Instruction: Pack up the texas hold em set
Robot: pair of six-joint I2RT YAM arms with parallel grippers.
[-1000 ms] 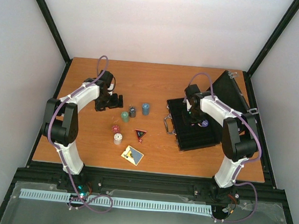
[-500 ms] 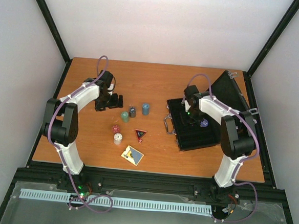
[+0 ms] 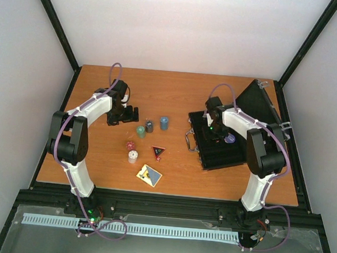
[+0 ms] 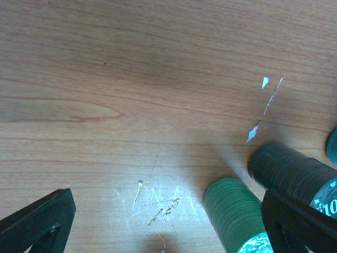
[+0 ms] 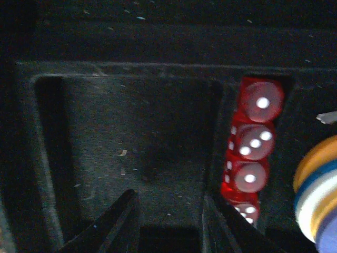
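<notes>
Left of the open briefcase (image 3: 215,157), the card deck (image 3: 149,175) is seen unpacked nearest, and farther back the left gripper (image 4: 166,211) is held spread wide beside the green chip stack (image 4: 231,211), probably to take it next. Inside the briefcase, red dice (image 5: 247,158) are lined in a narrow slot (image 5: 284,126), and the right gripper (image 5: 168,226) is held parted and empty over the bare wide compartment (image 5: 131,142) beside them, perhaps meant for cards.

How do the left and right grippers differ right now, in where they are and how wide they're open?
The left gripper is spread wide above bare table, with the green chip stack by one finger; the right gripper is narrower, over the case's empty compartment beside the red dice. Both are open and hold nothing.
</notes>
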